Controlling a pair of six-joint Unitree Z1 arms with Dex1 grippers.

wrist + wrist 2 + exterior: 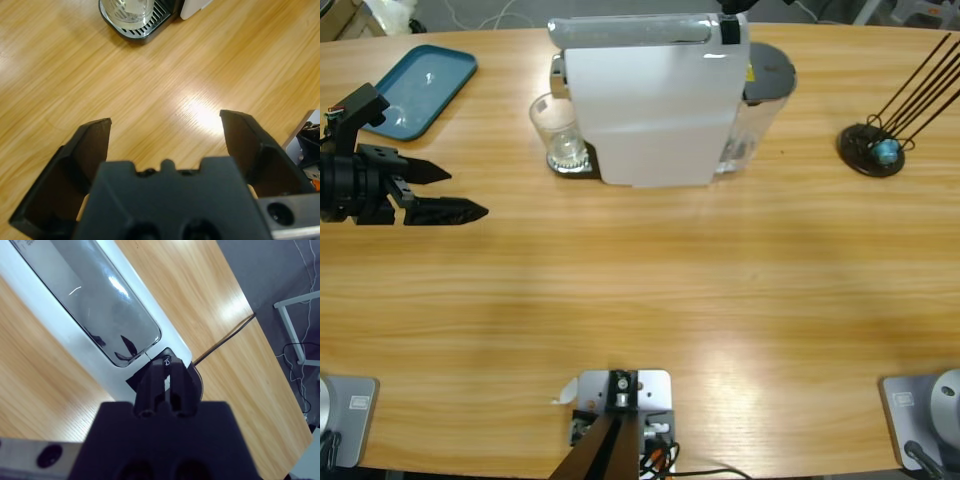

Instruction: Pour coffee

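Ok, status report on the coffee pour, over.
Left claw open, empty. Right claw shut atop white coffee machine. Clear glass cup under spout, no coffee visible. Nothing blocking.

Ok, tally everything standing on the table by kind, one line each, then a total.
White coffee machine: 1
Clear glass, empty, on the machine's drip tray: 1
Blue tray: 1
Black wire capsule holder: 1
Blue capsule in that holder: 1
Total: 5
No coffee shows in the glass yet.
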